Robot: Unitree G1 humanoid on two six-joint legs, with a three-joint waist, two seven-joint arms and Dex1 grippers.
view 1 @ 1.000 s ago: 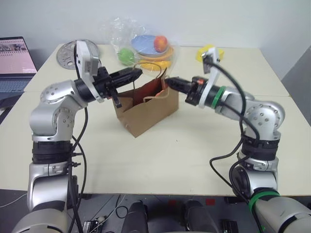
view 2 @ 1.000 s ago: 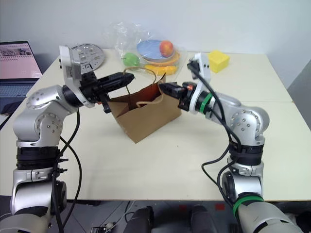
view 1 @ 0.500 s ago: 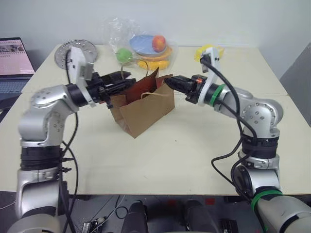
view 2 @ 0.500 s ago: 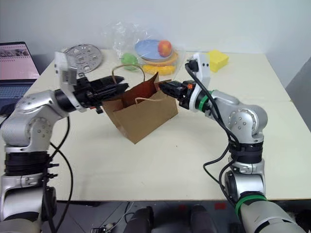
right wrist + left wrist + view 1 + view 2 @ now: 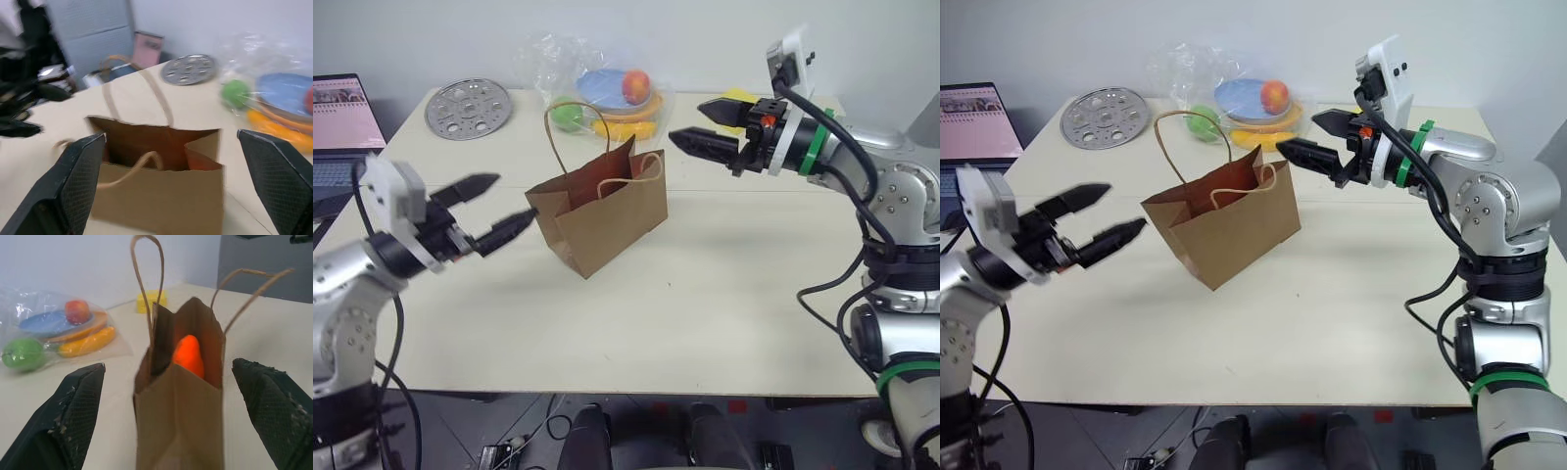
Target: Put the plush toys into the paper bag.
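At my far left a laptop sits at the table edge, with a round perforated metal disc at about eleven o'clock of the scene. My left gripper hangs above the table at nine o'clock of the paper bag, its fingers spread wide and holding nothing, apart from the bag's side. The paper bag stands upright near the table's middle, mouth open, one loop handle raised and the other drooped over the front edge. In my left wrist view the orange carrot toy shows inside the bag, tucked below the rim; the white egg toy I cannot make out. At twelve o'clock of the bag lies a clear plastic bag of fruit with a blue plate, a green ball and a red-orange fruit. My right gripper hovers at two o'clock of the bag, above its rim and clear of it, fingers spread and empty. Behind it sits a yellow block, partly hidden.
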